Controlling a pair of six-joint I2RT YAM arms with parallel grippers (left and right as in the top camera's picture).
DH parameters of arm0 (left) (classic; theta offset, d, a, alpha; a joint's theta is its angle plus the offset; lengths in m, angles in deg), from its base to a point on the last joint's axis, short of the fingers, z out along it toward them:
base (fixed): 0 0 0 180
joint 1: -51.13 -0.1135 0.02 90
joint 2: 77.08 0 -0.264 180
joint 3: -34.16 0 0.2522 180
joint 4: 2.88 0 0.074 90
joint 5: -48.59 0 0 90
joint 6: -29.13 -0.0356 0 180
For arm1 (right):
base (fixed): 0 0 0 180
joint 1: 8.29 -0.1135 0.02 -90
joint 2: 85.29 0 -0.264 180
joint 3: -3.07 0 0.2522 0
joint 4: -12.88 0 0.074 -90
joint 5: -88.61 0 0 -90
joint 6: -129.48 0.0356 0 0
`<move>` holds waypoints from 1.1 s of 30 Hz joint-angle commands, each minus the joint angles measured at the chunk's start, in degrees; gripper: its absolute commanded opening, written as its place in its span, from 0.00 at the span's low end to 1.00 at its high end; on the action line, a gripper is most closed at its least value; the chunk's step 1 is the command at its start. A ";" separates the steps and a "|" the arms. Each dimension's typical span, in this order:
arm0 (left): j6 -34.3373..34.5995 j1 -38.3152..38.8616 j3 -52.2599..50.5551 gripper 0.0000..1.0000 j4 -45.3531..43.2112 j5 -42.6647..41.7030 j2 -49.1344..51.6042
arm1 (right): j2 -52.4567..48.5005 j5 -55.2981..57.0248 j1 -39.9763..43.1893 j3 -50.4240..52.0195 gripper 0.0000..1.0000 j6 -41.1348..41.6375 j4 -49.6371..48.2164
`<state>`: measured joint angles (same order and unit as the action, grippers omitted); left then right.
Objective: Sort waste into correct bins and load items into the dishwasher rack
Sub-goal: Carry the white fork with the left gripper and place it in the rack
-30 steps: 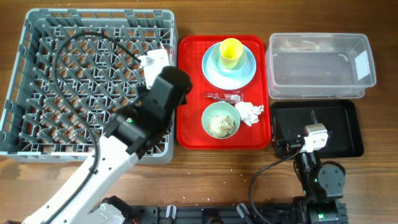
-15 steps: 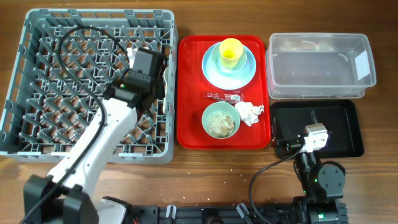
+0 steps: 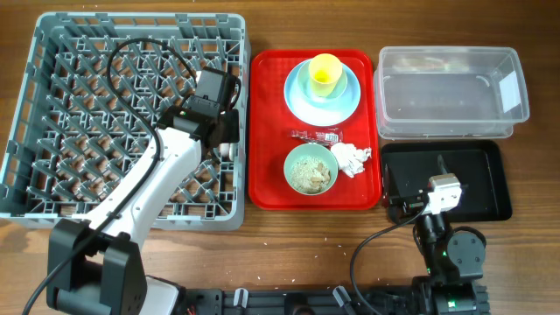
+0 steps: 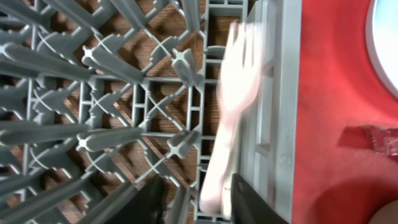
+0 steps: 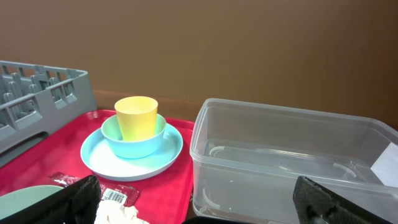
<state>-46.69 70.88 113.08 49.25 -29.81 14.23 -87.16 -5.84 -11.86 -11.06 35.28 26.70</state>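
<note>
In the left wrist view the left gripper (image 4: 199,185) shows two dark fingers (image 4: 249,200) at the bottom edge of the frame, set partly apart. The handle end of the white fork (image 4: 231,106) sits in the gap, close against the finger on the right of the frame. The gap looks wider than the handle and the fork is blurred, so whether it is pinched or loose cannot be told. The fork runs up the frame along the dishwasher rack (image 3: 140,19), just inside the grey wall that borders the red tray (image 3: 267,131), with upright pegs close on its other side. Overhead, the left gripper (image 3: 224,131) is over the rack's right-hand rim, at the centre left of the frame. The right gripper (image 5: 202,208) has its fingers spread wide at the lower corners of its view and holds nothing. Overhead it hangs above the left end of the black tray (image 3: 477,188), at the lower right. The clear tub (image 3: 451,54) sits just above that tray. On the red tray, a yellow cup (image 3: 325,74) stands in a bowl on the blue plate (image 3: 297,103). Below them lie the red wrapper (image 3: 315,136), the crumpled napkin (image 3: 352,158) and a bowl of food scraps (image 3: 311,169), all close together. Bare wood shows along the bottom of the frame.
</note>
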 commanded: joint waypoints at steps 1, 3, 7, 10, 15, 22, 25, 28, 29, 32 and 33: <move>-0.50 -0.26 0.09 0.32 -0.24 0.85 -1.03 | 0.20 0.57 -0.11 0.07 1.00 -0.28 -0.13; -0.48 -0.26 0.09 0.36 -0.42 0.85 -1.42 | 0.20 0.57 -0.11 0.07 1.00 -0.28 -0.13; -0.28 0.50 0.74 0.35 1.29 -2.75 -3.65 | 0.20 0.57 -0.11 0.07 1.00 -0.26 -0.13; -0.22 2.80 2.32 0.23 2.25 -8.81 -10.29 | 0.20 0.57 -0.11 0.07 1.00 -0.28 -0.13; 4.52 9.55 2.34 0.15 2.69 -19.28 -16.31 | 0.20 0.57 -0.11 0.07 1.00 -0.28 -0.13; 5.95 22.80 2.34 0.13 2.08 -19.04 -6.51 | 0.20 0.57 -0.11 0.07 1.00 -0.28 -0.13; 8.92 25.90 2.34 0.20 -3.58 -17.97 0.22 | 0.20 0.57 -0.11 0.07 1.00 -0.28 -0.13; 9.05 27.02 2.34 0.22 -8.07 -17.79 5.92 | 0.20 0.57 -0.11 0.07 1.00 -0.28 -0.13; 9.05 27.76 2.34 0.23 -8.70 -17.79 7.39 | 0.20 0.57 -0.11 0.07 1.00 -0.26 -0.13; 9.03 29.90 2.34 0.30 -10.36 -16.83 11.39 | 0.20 0.57 -0.11 0.07 1.00 -0.26 -0.13; 9.25 30.01 2.34 0.30 -10.32 -13.81 11.80 | 0.20 0.57 -0.11 0.07 1.00 -0.26 -0.13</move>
<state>-37.99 99.90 114.96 39.31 -47.71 24.15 -87.16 -5.84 -11.86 -11.06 35.28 26.70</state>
